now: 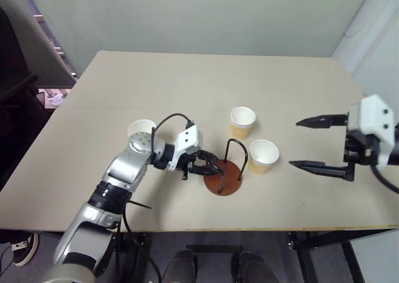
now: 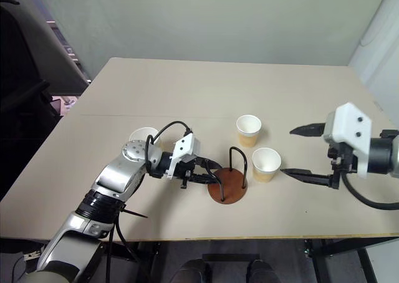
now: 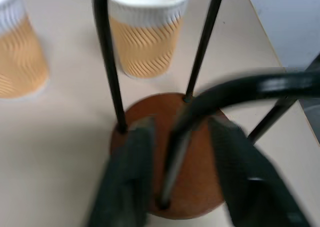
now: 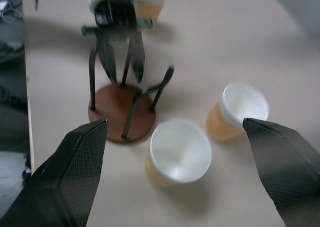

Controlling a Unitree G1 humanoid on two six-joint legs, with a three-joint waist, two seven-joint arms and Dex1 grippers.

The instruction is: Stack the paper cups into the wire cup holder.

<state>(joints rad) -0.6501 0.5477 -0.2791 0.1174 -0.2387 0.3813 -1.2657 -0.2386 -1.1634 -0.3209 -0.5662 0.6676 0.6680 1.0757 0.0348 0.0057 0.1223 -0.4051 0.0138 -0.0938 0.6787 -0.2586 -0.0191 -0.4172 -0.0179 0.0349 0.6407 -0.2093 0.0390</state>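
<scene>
The wire cup holder (image 1: 223, 174) stands upright near the front edge of the pale surface (image 1: 187, 90), its reddish-brown disc base flat on the top and its black wire loops rising from it. The left hand (image 1: 211, 169) reaches in over the base from the robot's left; its two black fingers (image 3: 127, 179) stand a narrow way apart on either side of one upright wire, not pressed onto it. Just behind and to the right of the holder stands one paper cup (image 1: 262, 156), upright and empty. A second cup (image 1: 242, 122) stands a little farther back, near the first. A third cup (image 1: 141, 131) stands behind the left forearm, partly hidden. The right hand (image 1: 312, 143) hovers right of the two cups, fingers spread wide, holding nothing.
</scene>
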